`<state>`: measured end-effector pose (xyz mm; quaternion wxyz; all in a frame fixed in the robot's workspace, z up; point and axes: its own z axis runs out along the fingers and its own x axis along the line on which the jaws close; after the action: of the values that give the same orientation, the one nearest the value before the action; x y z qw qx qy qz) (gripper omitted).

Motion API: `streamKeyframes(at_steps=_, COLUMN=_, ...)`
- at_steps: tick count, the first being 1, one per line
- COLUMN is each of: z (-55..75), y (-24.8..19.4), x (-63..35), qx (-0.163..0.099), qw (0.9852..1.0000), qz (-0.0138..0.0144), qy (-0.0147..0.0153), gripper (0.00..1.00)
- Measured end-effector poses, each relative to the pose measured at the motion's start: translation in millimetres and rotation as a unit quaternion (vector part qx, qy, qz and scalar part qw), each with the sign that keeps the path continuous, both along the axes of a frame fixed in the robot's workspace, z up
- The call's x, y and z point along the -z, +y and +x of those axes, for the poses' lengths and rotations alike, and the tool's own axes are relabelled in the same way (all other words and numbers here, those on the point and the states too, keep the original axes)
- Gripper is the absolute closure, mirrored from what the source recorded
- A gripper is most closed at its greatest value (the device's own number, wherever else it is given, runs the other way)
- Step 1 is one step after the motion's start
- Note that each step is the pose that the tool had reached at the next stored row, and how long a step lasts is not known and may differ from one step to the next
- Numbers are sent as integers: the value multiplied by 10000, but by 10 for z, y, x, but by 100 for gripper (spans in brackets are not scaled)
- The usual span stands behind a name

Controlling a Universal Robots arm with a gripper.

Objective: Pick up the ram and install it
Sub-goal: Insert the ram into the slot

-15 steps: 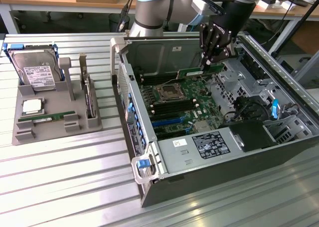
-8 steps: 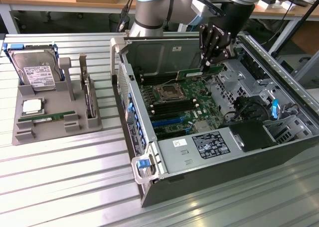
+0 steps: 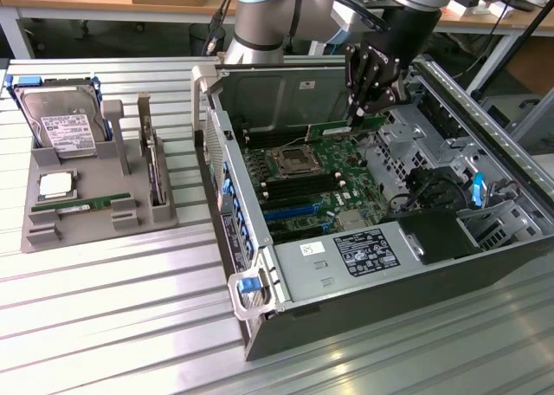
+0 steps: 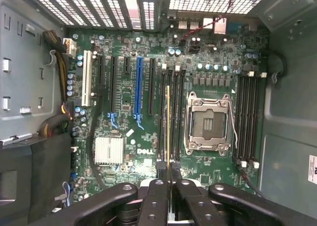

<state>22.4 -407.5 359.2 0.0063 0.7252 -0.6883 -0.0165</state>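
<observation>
My gripper (image 3: 359,109) hangs over the open computer case (image 3: 260,326), shut on the ram (image 3: 333,129), a thin green stick held level above the motherboard (image 3: 303,174). In the wrist view the ram (image 4: 168,122) shows edge-on as a thin pale line running out from between my gripper (image 4: 168,174)'s black fingers (image 4: 157,191). It lies along the black memory slots (image 4: 174,112) beside the empty processor socket (image 4: 208,122). Whether its lower edge touches a slot I cannot tell.
A grey tray (image 3: 39,230) at the exterior view's left holds a hard drive (image 3: 61,122), a processor chip (image 3: 56,184), another green memory stick (image 3: 82,205) and a dark expansion card (image 3: 156,170). More memory slots (image 4: 247,117) flank the socket's far side. The case walls and drive cage (image 3: 485,178) stand close around.
</observation>
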Motion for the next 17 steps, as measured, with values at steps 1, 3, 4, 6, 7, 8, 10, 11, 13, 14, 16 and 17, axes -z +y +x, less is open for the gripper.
streamKeyframes(at_steps=1, z=0, y=0, x=4, qx=0, qw=10000, qz=0, qy=0, gripper=88)
streamKeyframes(at_steps=3, z=0, y=0, x=8, qx=0, qw=10000, qz=0, qy=0, gripper=88)
streamKeyframes(at_steps=4, z=0, y=0, x=13, qx=0, qw=10000, qz=0, qy=0, gripper=88)
streamKeyframes(at_steps=6, z=0, y=0, x=17, qx=0, qw=10000, qz=0, qy=0, gripper=88)
streamKeyframes(at_steps=7, z=0, y=0, x=19, qx=0, qw=10000, qz=0, qy=0, gripper=88)
streamKeyframes(at_steps=8, z=0, y=0, x=21, qx=0, qw=10000, qz=0, qy=0, gripper=88)
streamKeyframes(at_steps=10, z=0, y=0, x=27, qx=0, qw=10000, qz=0, qy=0, gripper=88)
streamKeyframes(at_steps=11, z=0, y=0, x=29, qx=0, qw=10000, qz=0, qy=0, gripper=88)
streamKeyframes(at_steps=13, z=0, y=0, x=35, qx=0, qw=10000, qz=0, qy=0, gripper=88)
streamKeyframes(at_steps=14, z=0, y=0, x=41, qx=0, qw=10000, qz=0, qy=0, gripper=88)
streamKeyframes(at_steps=16, z=0, y=0, x=46, qx=0, qw=10000, qz=0, qy=0, gripper=88)
streamKeyframes(at_steps=17, z=0, y=0, x=48, qx=0, qw=10000, qz=0, qy=0, gripper=88)
